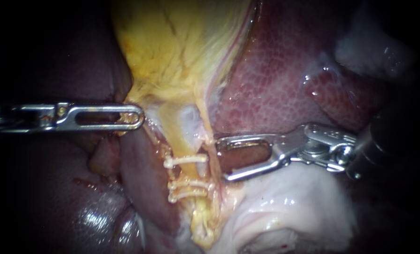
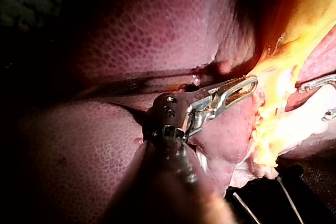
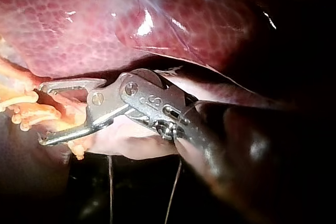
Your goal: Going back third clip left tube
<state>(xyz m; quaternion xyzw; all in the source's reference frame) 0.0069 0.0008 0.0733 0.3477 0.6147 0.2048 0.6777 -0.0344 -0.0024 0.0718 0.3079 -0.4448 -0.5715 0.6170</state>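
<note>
Left instrument [image 1: 138,116] jaws clamp the gallbladder [image 1: 172,56] edge. Tube [image 1: 195,209] with three clips [image 1: 187,160] sits between both instruments, just ahead of right instrument [image 1: 222,159] tips. Liver [image 1: 275,80] is behind the right instrument.

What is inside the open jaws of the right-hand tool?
Only reddish tissue shows in the gap of the right instrument, jaws open, no clip. Whatever lies under the metal is covered.

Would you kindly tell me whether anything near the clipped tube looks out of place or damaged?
Nothing stands out: three clips sit across the tube, no bleeding shows, the right instrument stands beside it, jaws open and empty, and the left instrument grips the gallbladder.
</note>
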